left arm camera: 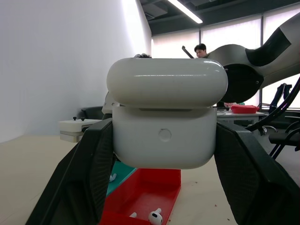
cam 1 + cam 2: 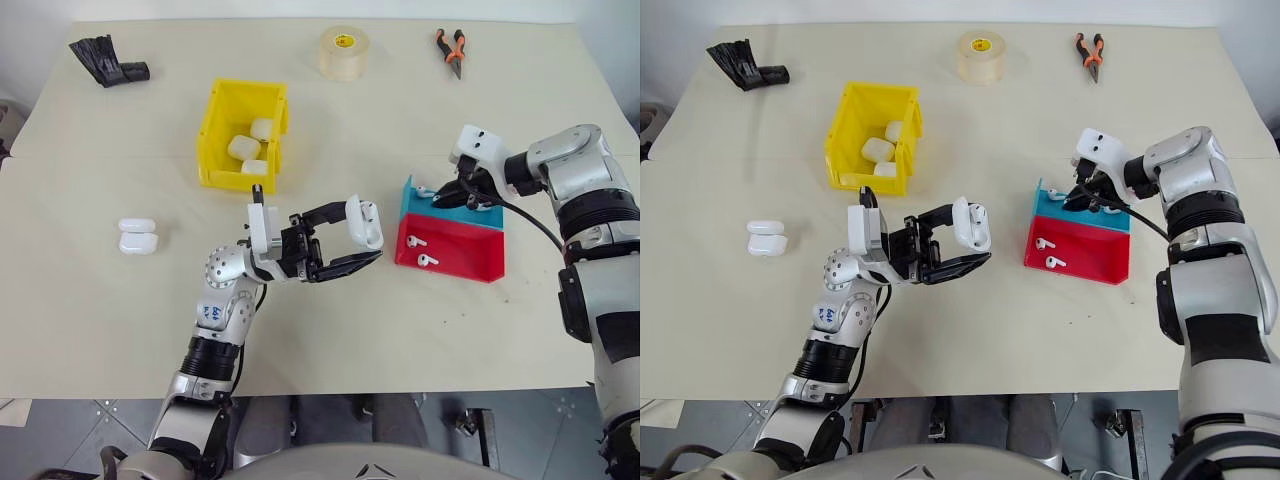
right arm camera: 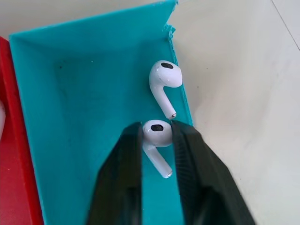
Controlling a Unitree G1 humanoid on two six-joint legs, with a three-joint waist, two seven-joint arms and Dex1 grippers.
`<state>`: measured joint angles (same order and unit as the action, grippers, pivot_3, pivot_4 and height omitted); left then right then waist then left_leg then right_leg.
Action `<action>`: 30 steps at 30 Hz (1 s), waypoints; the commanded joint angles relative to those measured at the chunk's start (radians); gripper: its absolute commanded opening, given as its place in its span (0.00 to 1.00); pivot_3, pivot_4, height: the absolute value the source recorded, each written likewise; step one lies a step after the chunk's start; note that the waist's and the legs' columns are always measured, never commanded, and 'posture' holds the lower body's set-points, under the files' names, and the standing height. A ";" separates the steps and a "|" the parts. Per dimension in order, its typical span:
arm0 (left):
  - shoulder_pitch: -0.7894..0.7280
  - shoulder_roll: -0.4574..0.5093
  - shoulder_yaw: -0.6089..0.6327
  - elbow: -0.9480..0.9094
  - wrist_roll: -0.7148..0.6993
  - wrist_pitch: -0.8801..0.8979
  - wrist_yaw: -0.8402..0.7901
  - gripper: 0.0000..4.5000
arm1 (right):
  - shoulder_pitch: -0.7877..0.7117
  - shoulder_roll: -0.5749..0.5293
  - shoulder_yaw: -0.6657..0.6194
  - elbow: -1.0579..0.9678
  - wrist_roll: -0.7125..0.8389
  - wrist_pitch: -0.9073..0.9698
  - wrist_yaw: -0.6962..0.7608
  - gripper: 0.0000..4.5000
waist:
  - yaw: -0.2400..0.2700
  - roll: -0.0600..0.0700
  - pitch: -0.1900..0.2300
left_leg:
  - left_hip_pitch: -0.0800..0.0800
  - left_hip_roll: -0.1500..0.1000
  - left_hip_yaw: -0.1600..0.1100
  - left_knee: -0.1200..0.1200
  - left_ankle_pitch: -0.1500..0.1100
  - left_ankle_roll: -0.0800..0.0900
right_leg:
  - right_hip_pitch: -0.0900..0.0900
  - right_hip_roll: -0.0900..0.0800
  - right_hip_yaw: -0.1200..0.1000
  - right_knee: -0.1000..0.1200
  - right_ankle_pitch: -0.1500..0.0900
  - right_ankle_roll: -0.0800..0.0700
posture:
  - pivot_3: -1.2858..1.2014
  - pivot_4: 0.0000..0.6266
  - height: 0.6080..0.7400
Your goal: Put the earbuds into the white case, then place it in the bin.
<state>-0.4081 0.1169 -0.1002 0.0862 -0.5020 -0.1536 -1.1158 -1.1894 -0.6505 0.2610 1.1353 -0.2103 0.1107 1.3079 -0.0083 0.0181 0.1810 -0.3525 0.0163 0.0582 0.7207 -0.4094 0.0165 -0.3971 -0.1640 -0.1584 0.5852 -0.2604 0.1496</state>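
My left gripper point(image 2: 364, 232) is shut on the white case point(image 2: 366, 224), holding it above the table centre; in the left wrist view the case point(image 1: 164, 136) sits between both fingers and its lid looks tipped open. My right gripper point(image 2: 448, 193) reaches down into the blue tray point(image 2: 480, 213). In the right wrist view its fingers point(image 3: 126, 159) press on either side of one earbud point(image 3: 157, 133), and a second earbud point(image 3: 164, 79) lies just beyond it by the tray wall. The yellow bin point(image 2: 215, 130) stands at the back left and holds three white cases.
A red tray point(image 2: 470, 262) in front of the blue one holds two earbuds point(image 2: 416, 240). One white case lies on the table at the left. A tape roll point(image 2: 344, 52), pliers point(image 2: 451, 50) and a black object point(image 2: 108, 62) lie along the far edge.
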 commanded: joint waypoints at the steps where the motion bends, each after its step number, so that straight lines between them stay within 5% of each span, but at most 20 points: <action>1: -0.011 -0.001 -0.010 -0.046 -0.010 0.002 0.000 0.62 | 0.026 0.000 -0.009 -0.016 -0.002 0.005 -0.025 0.15 | 0.000 0.000 0.000 | 0.000 0.000 0.000 0.000 0.000 0.000 | 0.000 0.000 0.000 0.000 0.000 0.000 | 0.52 0.24 1.00; 8: -0.007 0.003 -0.012 -0.058 -0.017 0.017 -0.003 0.62 | 0.068 -0.057 -0.089 -0.151 0.076 0.037 0.017 0.15 | 0.002 0.000 0.000 | 0.000 0.000 0.000 0.000 0.000 0.000 | 0.000 0.000 0.000 0.000 0.000 0.000 | 0.52 0.24 1.00; 15: -0.021 0.015 -0.005 -0.055 -0.033 0.048 -0.011 0.62 | 0.368 -0.097 -0.394 -0.700 0.462 0.334 0.075 0.15 | 0.010 0.002 0.001 | -0.001 0.000 -0.002 0.000 0.000 0.000 | 0.000 0.000 -0.001 -0.001 0.000 0.000 | 0.52 0.24 1.00; 20: -0.040 0.016 -0.007 -0.050 -0.038 0.078 -0.024 0.62 | 0.620 0.053 -0.631 -1.123 0.844 0.593 -0.080 0.15 | 0.010 0.002 0.001 | -0.001 0.000 -0.002 0.000 0.000 0.000 | 0.000 0.000 -0.001 0.000 0.000 0.000 | 0.52 0.24 1.00; 30: -0.076 0.000 -0.001 -0.020 -0.036 0.105 -0.034 0.62 | 0.873 0.291 -0.645 -1.571 1.280 0.768 -0.432 0.15 | 0.012 0.002 0.001 | 0.000 -0.001 -0.002 0.000 0.000 0.000 | 0.000 0.000 0.000 0.000 0.000 0.000 | 0.52 0.24 1.00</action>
<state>-0.4677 0.1280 -0.1008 0.0659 -0.5196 -0.0459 -1.1494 -0.3281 -0.3709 -0.3892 -0.3646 1.0068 0.8774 0.9195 0.0041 0.0202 0.1822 -0.3526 0.0154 0.0564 0.7210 -0.4093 0.0163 -0.3970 -0.1640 -0.1584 0.5856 -0.2604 0.1496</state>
